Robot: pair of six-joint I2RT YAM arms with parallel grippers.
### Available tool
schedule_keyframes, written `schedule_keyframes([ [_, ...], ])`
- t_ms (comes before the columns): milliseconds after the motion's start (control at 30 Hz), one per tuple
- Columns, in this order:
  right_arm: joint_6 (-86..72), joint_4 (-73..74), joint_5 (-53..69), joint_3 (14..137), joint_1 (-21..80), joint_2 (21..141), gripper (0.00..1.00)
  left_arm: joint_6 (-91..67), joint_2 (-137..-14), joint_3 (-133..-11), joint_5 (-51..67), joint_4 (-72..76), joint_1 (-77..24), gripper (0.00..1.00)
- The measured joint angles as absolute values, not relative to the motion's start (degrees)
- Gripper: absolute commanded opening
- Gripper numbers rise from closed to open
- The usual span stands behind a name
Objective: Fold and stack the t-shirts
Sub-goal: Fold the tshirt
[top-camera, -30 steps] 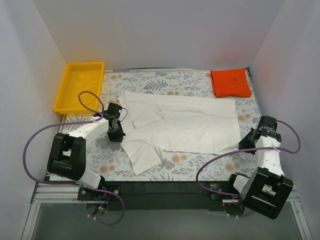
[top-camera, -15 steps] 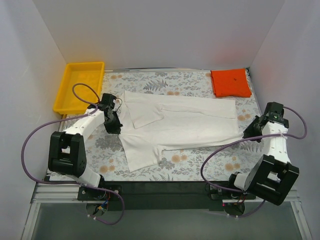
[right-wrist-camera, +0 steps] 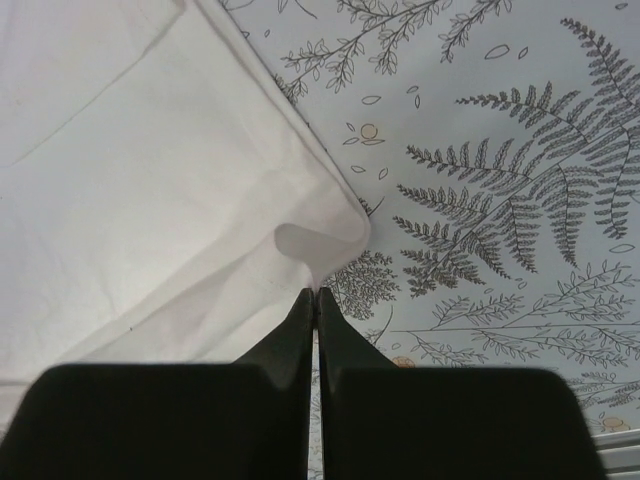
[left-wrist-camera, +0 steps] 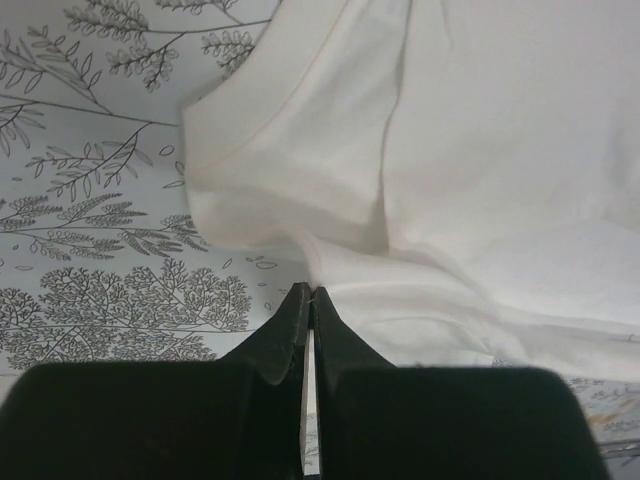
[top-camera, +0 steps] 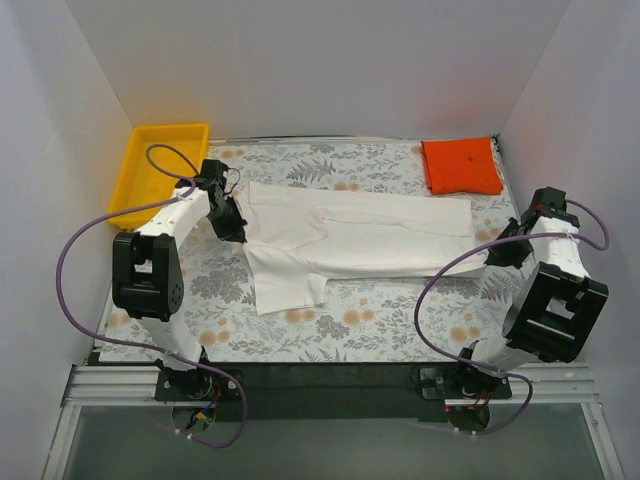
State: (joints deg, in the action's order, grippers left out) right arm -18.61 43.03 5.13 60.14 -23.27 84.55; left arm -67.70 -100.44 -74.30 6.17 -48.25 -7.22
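Here, pinching opposite ends of the white t-shirt [top-camera: 350, 240] with left gripper [left-wrist-camera: 308, 295] and right gripper [right-wrist-camera: 315, 295], both sets of fingers [right-wrist-camera: 290, 330] pressed together on cloth, spread flat between them over the floral tablecloth [top-camera: 400, 320]. Beyond the right fingers, an orange-red t-shirt [top-camera: 461, 166] folded square; beyond the left, a yellow tray [top-camera: 170, 128], with white walls [top-camera: 300, 60] all round.

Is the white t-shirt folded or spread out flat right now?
Partly folded: the white t-shirt lies as a long doubled band, one sleeve sticking out toward the near edge.
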Motion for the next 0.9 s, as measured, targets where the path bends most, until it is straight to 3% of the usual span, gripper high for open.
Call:
schedule_keyframes([
  [900,-17.67,39.46,7.44,70.85,-23.22,98.43,0.01,-68.05,-110.91,-90.26,9.45,-49.69,-6.0,0.0],
])
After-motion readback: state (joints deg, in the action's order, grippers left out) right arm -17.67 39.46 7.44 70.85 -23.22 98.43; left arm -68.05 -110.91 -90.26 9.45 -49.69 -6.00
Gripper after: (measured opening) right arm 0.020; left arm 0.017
